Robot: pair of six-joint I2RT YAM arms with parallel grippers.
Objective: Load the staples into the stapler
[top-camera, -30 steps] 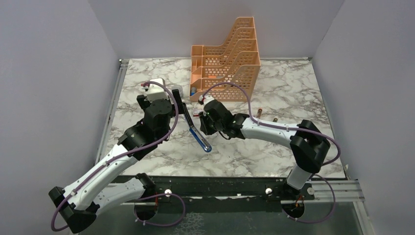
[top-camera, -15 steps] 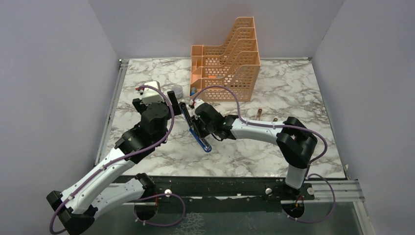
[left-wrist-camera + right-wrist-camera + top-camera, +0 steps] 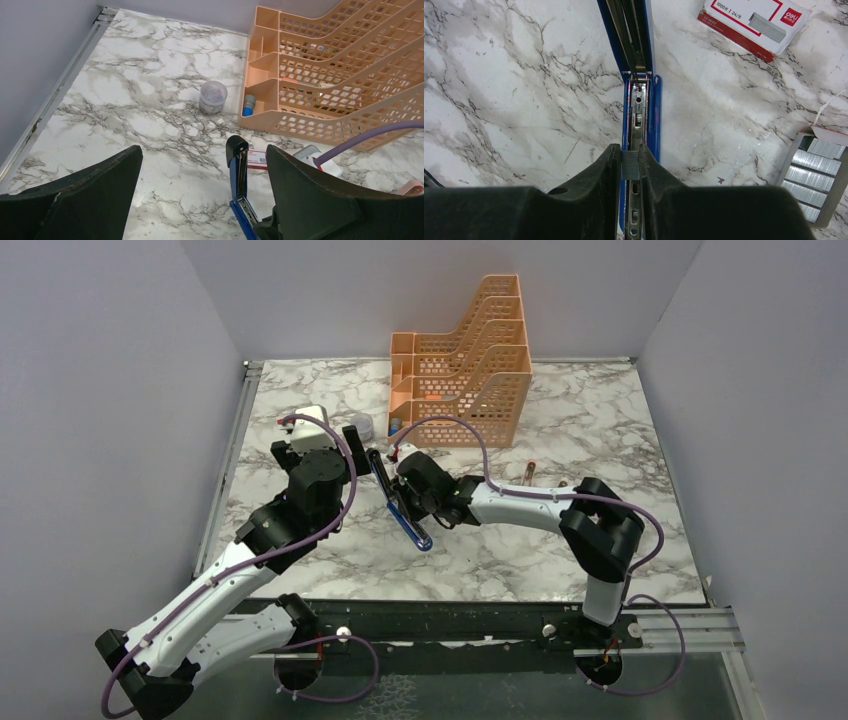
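Grey metal staple strip (image 3: 630, 167) pinched tight in my right gripper (image 3: 629, 159) over slim blue stapler (image 3: 655, 115); left gripper (image 3: 202, 157) spread wide, empty

Staple strip (image 3: 630, 165) over open stapler (image 3: 631, 45) on table (image 3: 499, 75); staple box (image 3: 749, 20), tray (image 3: 816, 170) beside; organizer (image 3: 470, 370) behind.

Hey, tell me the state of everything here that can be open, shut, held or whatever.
Stapler: swung open, channel exposed.
Staple strip: pinched over the channel.
Staple tray: uncovered, strips inside.
Staple box: lying flat, label up.
Jar: upright.
Left gripper: open, empty.
Right gripper: shut on staple strip.
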